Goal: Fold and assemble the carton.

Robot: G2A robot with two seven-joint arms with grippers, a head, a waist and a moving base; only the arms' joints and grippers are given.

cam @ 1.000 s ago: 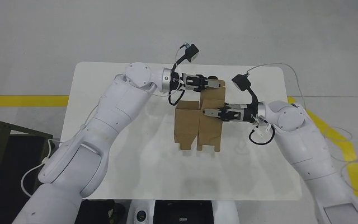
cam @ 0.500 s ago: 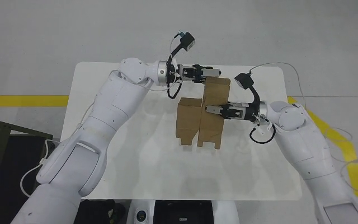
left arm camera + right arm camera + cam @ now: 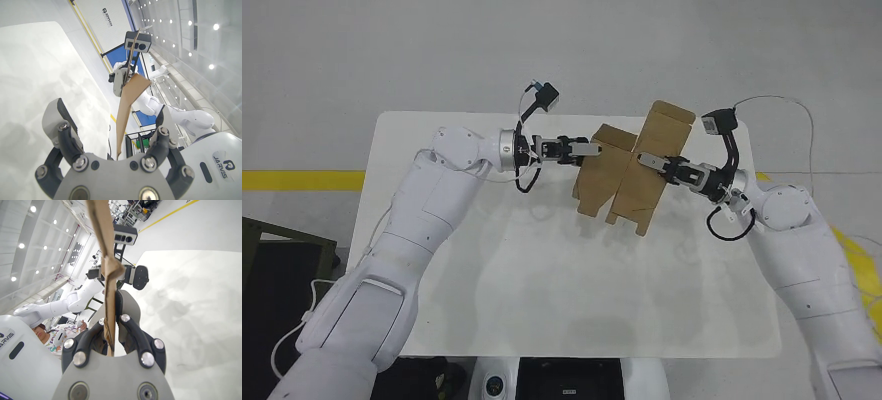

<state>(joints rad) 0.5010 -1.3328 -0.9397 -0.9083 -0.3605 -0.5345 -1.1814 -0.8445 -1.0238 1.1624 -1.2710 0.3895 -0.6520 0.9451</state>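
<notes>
The flat brown carton (image 3: 627,180) hangs tilted above the far half of the white table (image 3: 492,290). My right gripper (image 3: 650,160) is shut on its upper right part, and the right wrist view shows the cardboard (image 3: 110,291) clamped edge-on against one finger (image 3: 128,308). My left gripper (image 3: 592,148) is at the carton's left corner, open. In the left wrist view its fingers (image 3: 62,113) stand wide apart, with the carton's thin edge (image 3: 123,111) running between them and touching neither.
The table's far edge (image 3: 562,113) lies just behind both grippers. Bare tabletop stretches toward the near side. A yellow floor line (image 3: 302,180) runs past the table's left side.
The carton has swung up and to the right and now tilts, carried by the right gripper. The left gripper has drawn back left to the carton's corner.
</notes>
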